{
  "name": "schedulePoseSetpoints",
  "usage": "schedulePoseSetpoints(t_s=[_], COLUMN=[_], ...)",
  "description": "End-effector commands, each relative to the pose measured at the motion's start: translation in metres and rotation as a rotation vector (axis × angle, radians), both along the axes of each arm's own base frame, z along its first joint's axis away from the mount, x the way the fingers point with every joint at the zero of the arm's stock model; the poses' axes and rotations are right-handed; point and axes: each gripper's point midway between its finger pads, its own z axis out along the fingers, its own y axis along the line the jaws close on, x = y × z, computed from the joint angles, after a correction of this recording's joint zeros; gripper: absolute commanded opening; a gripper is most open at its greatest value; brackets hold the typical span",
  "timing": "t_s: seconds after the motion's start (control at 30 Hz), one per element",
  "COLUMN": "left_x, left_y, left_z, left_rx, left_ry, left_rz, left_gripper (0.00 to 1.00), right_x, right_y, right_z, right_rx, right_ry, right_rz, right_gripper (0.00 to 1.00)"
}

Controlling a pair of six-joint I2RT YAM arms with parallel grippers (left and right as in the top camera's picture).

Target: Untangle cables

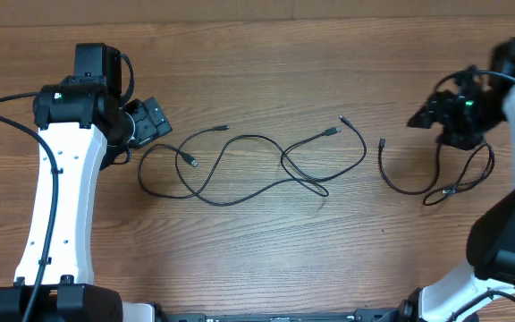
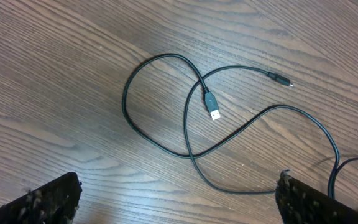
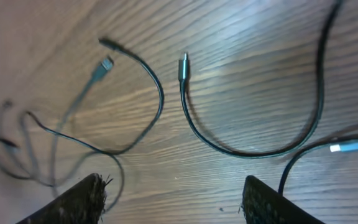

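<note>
**Q:** Overhead?
**A:** Two thin black plug-ended cables [image 1: 256,137] lie crossed at the middle of the wooden tabletop [image 1: 266,259]. A shorter black cable [image 1: 399,190] curls apart at right, seemingly freed already.

**Q:** Left wrist?
**A:** The left gripper [image 2: 179,193], jaws wide apart and empty, hovers near a loop [image 2: 129,106] crossed by a silver-tipped plug [image 2: 214,112], likely lining up a pick.

**Q:** Right wrist?
**A:** The right gripper [image 3: 176,199], jaws also apart, hangs over the shorter cable's curve, holding nothing.

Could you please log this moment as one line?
left jaws open | right jaws open | middle cables crossed | right cable separate
</note>
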Motion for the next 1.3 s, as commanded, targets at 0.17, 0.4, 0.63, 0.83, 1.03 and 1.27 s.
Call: schedulePoseSetpoints(t_s=[0.17,0.4,0.63,0.83,1.03,1.27], left_x=[0.002,0.001,0.001,0.001,0.001,-0.001], left_y=[0.0,0.0,0.0,0.0,0.0,0.0], left_z=[0.002,0.001,0.001,0.001,0.001,0.001], left_rx=[-0.01,-0.005,-0.005,-0.005,-0.005,-0.006], left_ry=[-0.003,0.0,0.001,0.0,0.001,0.009], left_rz=[0.02,0.003,0.004,0.004,0.003,0.003], left_gripper=[1.0,1.0,1.0,1.0,1.0,1.0], right_x=[-0.003,-0.014,-0.005,-0.012,-0.01,0.023], right_y=[0.02,0.03,0.031,0.032,0.016,-0.048], right_z=[-0.057,-0.115,-0.138,-0.149,-0.147,-0.105], right_rx=[-0.273,-0.326,-0.335,-0.329,-0.382,-0.441], right_ry=[0.031,0.019,-0.065,-0.06,-0.039,-0.088], right_rz=[0.2,0.268,0.256,0.256,0.105,-0.196], right_gripper=[0.67,0.63,0.58,0.44,0.04,0.04])
